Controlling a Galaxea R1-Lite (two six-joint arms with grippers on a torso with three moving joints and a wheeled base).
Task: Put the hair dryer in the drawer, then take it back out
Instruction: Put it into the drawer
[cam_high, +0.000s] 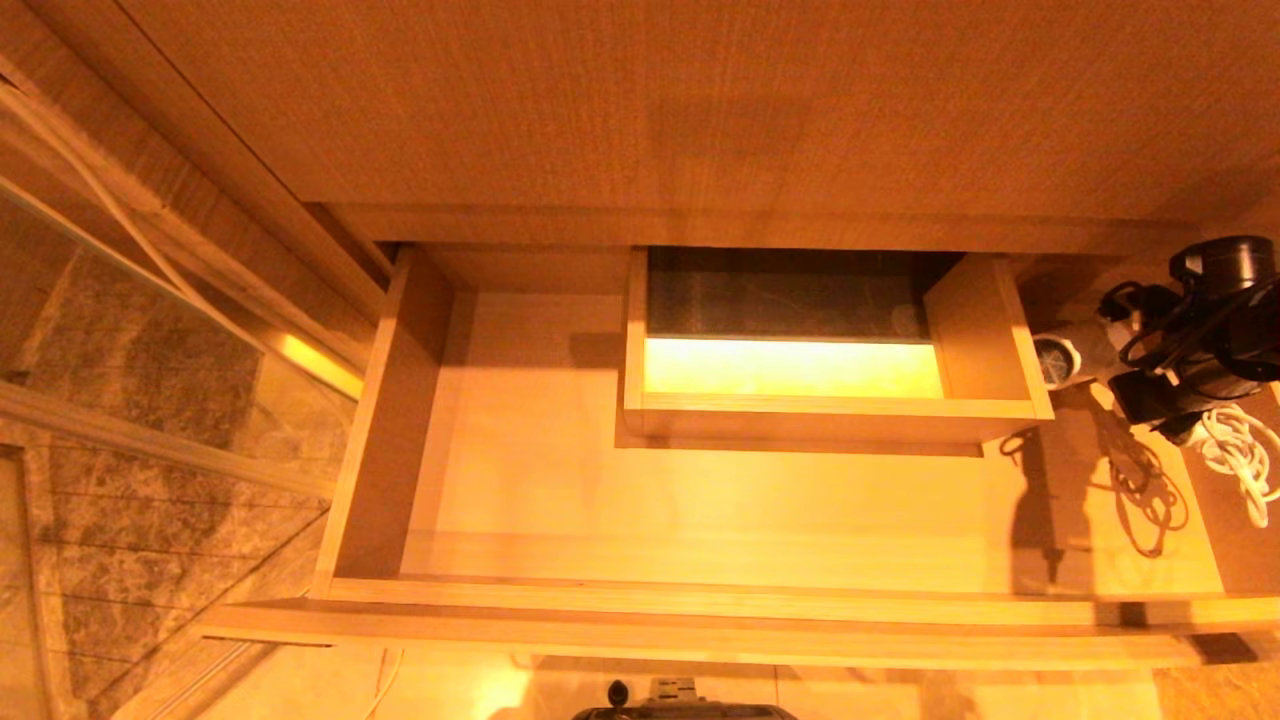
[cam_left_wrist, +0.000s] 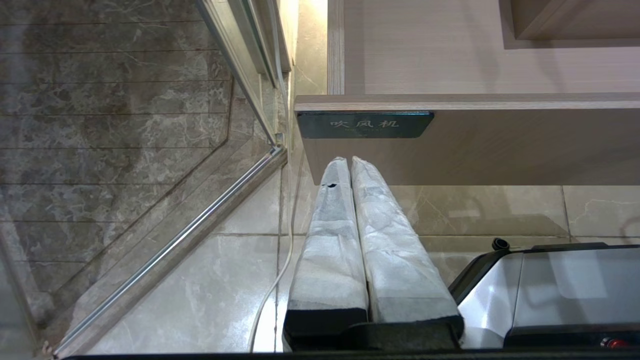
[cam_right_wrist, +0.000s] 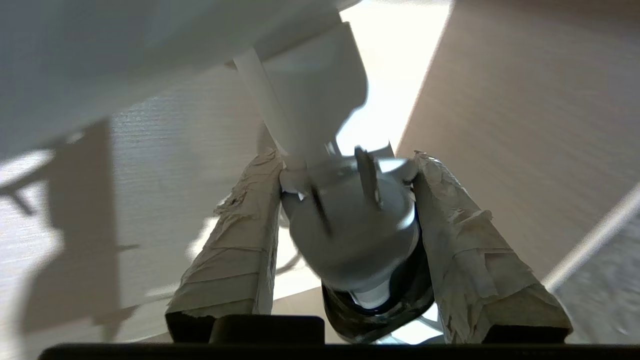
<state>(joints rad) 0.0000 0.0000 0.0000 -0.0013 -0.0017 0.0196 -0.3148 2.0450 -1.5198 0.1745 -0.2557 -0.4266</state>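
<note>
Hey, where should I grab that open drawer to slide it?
Probably the top edge of the drawer front, pinched from above. Its face is flat, with only a label plate and no handle showing, while the top edge stands free with open space behind it.

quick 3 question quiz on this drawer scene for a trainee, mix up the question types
1. True or false: the hair dryer lies on the floor of the drawer.
2. Which gripper is shut on the hair dryer?
A. left gripper
B. right gripper
C. neither
3. Fill in: the left gripper sits in front of the drawer front, just below the dark ____ plate.

Key:
1. False; it is held at the drawer's right end.
2. B
3. label
</note>
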